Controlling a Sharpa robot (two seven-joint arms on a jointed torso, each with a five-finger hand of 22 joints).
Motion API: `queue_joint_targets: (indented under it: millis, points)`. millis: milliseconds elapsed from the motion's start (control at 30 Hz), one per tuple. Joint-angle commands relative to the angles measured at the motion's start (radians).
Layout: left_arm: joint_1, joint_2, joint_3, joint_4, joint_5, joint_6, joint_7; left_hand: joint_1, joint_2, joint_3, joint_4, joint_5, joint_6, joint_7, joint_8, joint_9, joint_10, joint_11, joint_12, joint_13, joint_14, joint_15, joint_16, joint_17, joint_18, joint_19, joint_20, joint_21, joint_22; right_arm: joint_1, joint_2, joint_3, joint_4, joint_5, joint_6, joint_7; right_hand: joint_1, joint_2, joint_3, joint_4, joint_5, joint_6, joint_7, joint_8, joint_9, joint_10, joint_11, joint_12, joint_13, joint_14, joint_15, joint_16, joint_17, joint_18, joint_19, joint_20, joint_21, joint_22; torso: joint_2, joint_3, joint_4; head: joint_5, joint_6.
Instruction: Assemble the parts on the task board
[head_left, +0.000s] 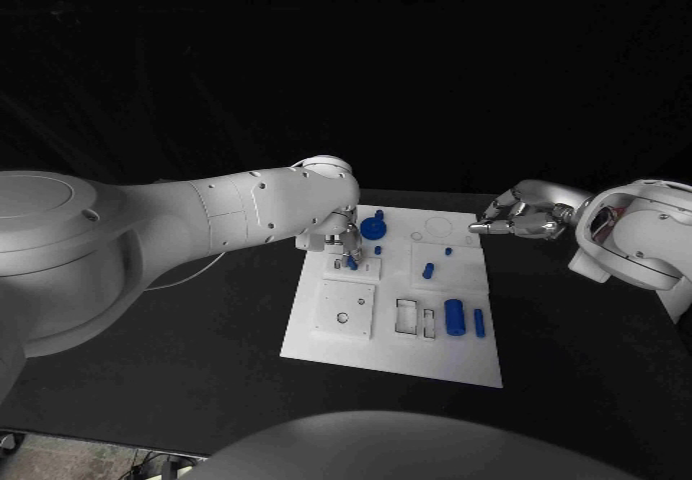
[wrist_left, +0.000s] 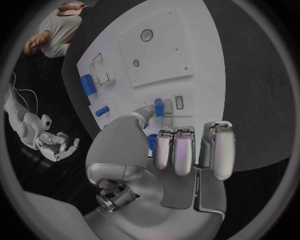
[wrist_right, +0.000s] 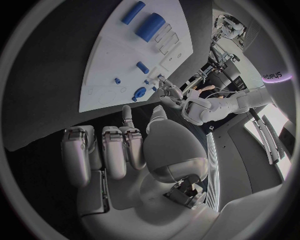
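We see the task board (head_left: 325, 335) mid-table, white, w/ blue parts on it. Left hand (head_left: 340, 240) is over the board's far-left area, fingertips down on a small blue peg (wrist_left: 159, 107) beside a small rectangular slot (wrist_left: 179, 102); thumb and one finger pinch the peg, other fingers curled back. A round blue disc part (head_left: 374, 228) sits just right of that hand, near the far edge. Right hand (head_left: 522, 218) hovers just off the board's far-right corner, fingers curled in, nothing in them. On the board's near-right: a fat blue cylinder (head_left: 454, 316) and a thin blue bar (head_left: 479, 321) side by side, next to two rectangular cut-outs (head_left: 417, 318). A short blue peg (head_left: 430, 270) lies mid-board, right of centre. Near-left sits a raised square plate (head_left: 348, 308) w/ a round hole.
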Motion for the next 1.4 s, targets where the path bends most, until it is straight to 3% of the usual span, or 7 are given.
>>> queue_joint_targets:
  millis: [33,200,433,700,967,1400]
  points:
    - [-0.007,0.002,-0.001,0.001,-0.015,0.025,0.001,-0.007,0.001,0.006,-0.002,-0.006,-0.003,0.001,-0.005,0.001,0.102,0.003,0.003,0.263,0.105,0.002,0.002,0.263,-0.001,0.072,-0.004,-0.004,0.214,-0.001,-0.001,0.000,0.002,-0.002,0.017,-0.002,0.008,0.001,-0.006,-0.002,0.006,-0.006,-0.001,-0.007,-0.001,0.108,0.000,0.003,0.261,0.104,0.003,0.003,0.263,0.006,0.042,0.004,-0.005,0.237,0.000,-0.0001,-0.0002,0.001,0.000]
    - [-0.009,0.003,-0.001,0.001,-0.026,0.027,0.002,0.002,0.001,0.011,-0.013,-0.010,-0.003,0.000,-0.006,0.002,0.102,0.002,0.003,0.263,0.105,0.002,0.002,0.263,-0.001,0.071,-0.004,-0.005,0.214,-0.001,-0.002,0.000,0.002,-0.001,0.018,-0.003,0.008,0.001,-0.007,-0.002,0.006,-0.007,-0.001,-0.008,-0.002,0.108,0.000,0.003,0.261,0.104,0.003,0.003,0.263,0.006,0.042,0.004,-0.005,0.237,0.000,0.0000,-0.0002,0.002,0.000]
    - [-0.010,0.002,-0.001,0.006,-0.028,0.024,0.004,0.042,-0.009,0.027,-0.061,-0.013,0.002,-0.003,-0.006,0.011,0.102,0.000,0.003,0.263,0.105,-0.001,0.002,0.263,-0.001,0.071,-0.006,-0.006,0.213,-0.001,-0.002,0.000,0.002,-0.001,0.018,-0.002,0.008,0.001,-0.007,-0.001,0.006,-0.008,-0.001,-0.009,-0.002,0.108,0.000,0.003,0.261,0.104,0.003,0.003,0.263,0.006,0.041,0.004,-0.006,0.236,0.000,0.0001,-0.0003,0.003,0.000]
    - [-0.010,0.003,-0.001,0.008,-0.004,0.006,0.011,0.063,-0.014,0.031,-0.090,-0.020,0.011,-0.007,0.000,0.022,0.102,-0.003,0.003,0.263,0.105,-0.003,0.002,0.263,-0.001,0.072,-0.008,-0.005,0.215,-0.001,-0.002,0.000,0.001,0.000,0.019,-0.003,0.009,0.002,-0.008,-0.001,0.005,-0.009,-0.001,-0.011,-0.003,0.108,0.000,0.003,0.261,0.104,0.002,0.003,0.263,0.008,0.038,0.004,-0.009,0.235,0.000,0.0002,-0.0003,0.003,0.000]
    - [-0.010,0.002,-0.001,0.010,0.006,-0.020,0.020,0.089,-0.018,0.039,-0.122,-0.021,0.021,-0.012,0.018,0.044,0.102,-0.008,0.003,0.263,0.105,-0.007,0.002,0.263,-0.002,0.074,-0.012,-0.004,0.217,-0.001,-0.002,0.000,0.001,0.000,0.021,-0.006,0.009,0.002,-0.009,0.000,0.005,-0.010,-0.001,-0.012,-0.004,0.108,0.000,0.003,0.261,0.104,0.002,0.003,0.263,0.009,0.034,0.004,-0.013,0.233,0.000,0.0002,-0.0004,0.005,0.000]
    - [-0.011,0.004,-0.001,0.009,0.017,-0.030,0.020,0.088,-0.019,0.043,-0.135,-0.019,0.035,-0.023,0.074,0.104,0.102,-0.018,0.003,0.263,0.105,-0.015,0.002,0.263,-0.003,0.077,-0.020,-0.001,0.222,-0.001,0.001,0.000,-0.005,0.001,0.029,-0.010,0.010,0.004,-0.011,0.000,0.005,-0.010,0.000,-0.015,-0.005,0.108,0.000,0.003,0.261,0.104,0.002,0.003,0.263,0.011,0.026,0.004,-0.020,0.230,0.000,0.0002,-0.0006,0.007,0.000]
